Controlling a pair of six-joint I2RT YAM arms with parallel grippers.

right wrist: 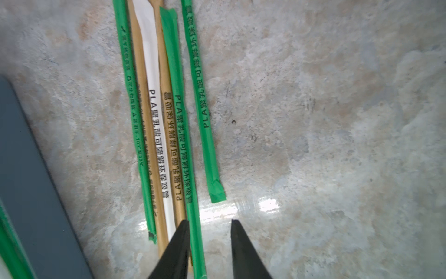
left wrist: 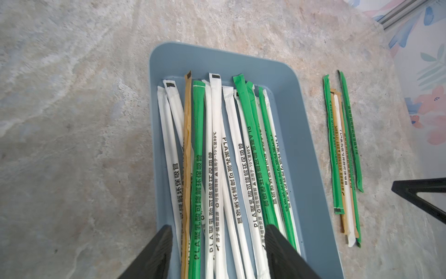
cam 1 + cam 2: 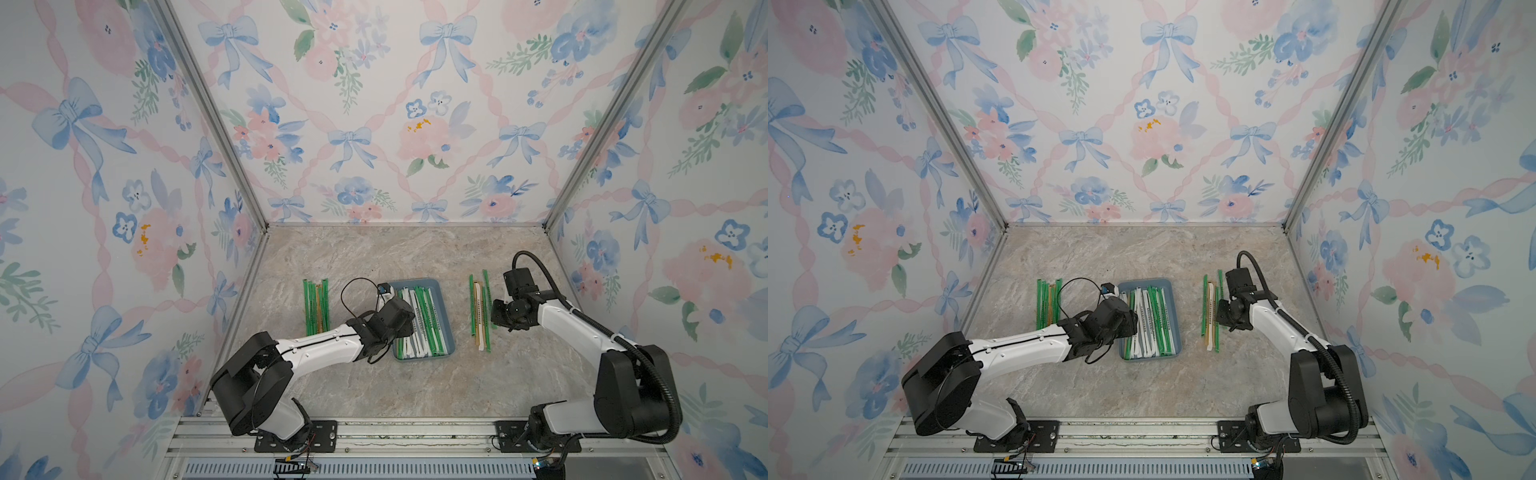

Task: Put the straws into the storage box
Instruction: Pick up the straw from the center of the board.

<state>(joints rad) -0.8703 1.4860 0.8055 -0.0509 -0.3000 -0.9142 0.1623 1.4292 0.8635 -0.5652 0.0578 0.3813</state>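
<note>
**While the Left Fingers Gape Over the Box, the Right Pair Straddles a Green Straw**

Because the left gripper point(image 2: 217, 227) hangs over the blue-grey storage box point(image 2: 301, 145) with its fingers point(image 2: 161, 248) spread wide and gripping nothing, the step in hand reads as a drop-off on that side. Below and ahead of those fingers, a mixed layer of white, green and tan wrapped straws point(image 2: 231, 157) lies lengthwise in the box. None of them rises toward either pad.

The right gripper point(image 1: 210, 221) is low over the marble tabletop point(image 1: 313, 120), its fingers point(image 1: 176, 248) moderately parted and clamped on nothing. One green wrapped straw point(image 1: 185, 149) runs into the gap, close against the inner face of one finger. A tan one and a white one lie just outside that same finger. A shorter-looking green straw point(image 1: 205, 108) lies ahead of the tips, slightly apart from the cluster. Whether the tips touch the tabletop is hard to tell from this angle.

The next move probably calls for the right fingers to pinch that single green straw without catching its tan neighbour, then lift it and carry it to the box. A further loose bundle point(image 3: 316, 305) waits on the tabletop behind the left fingers, on the side away from the box, so the task looks roughly half done.
</note>
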